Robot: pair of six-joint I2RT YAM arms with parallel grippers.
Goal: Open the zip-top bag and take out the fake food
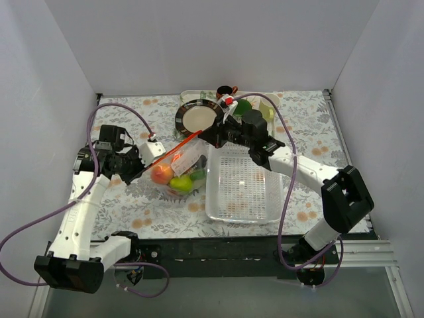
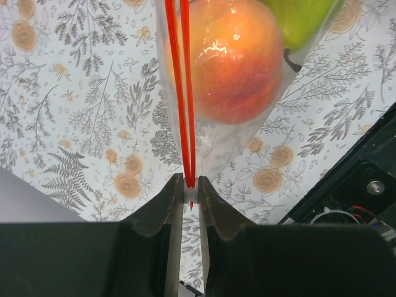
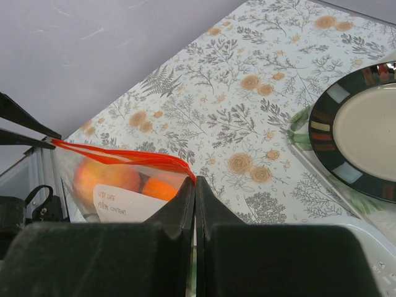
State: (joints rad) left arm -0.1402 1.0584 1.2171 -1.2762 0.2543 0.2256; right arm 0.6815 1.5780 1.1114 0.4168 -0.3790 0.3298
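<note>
The zip-top bag [image 1: 180, 165], white label [image 3: 127, 205] illegible, is pinched by left pincer [image 2: 191, 189] and right pincer [image 3: 195, 187].

The zip-top bag [image 2: 223, 148] is clear, glossy plastic film with a smooth orange-red strip. The peach [image 2: 238, 55] is glossy plastic. The table cover [image 2: 80, 124] is matt, possibly cloth. The plate [image 3: 365, 124] looks glazed. The basket [image 1: 242, 182] is white plastic lattice.
</note>
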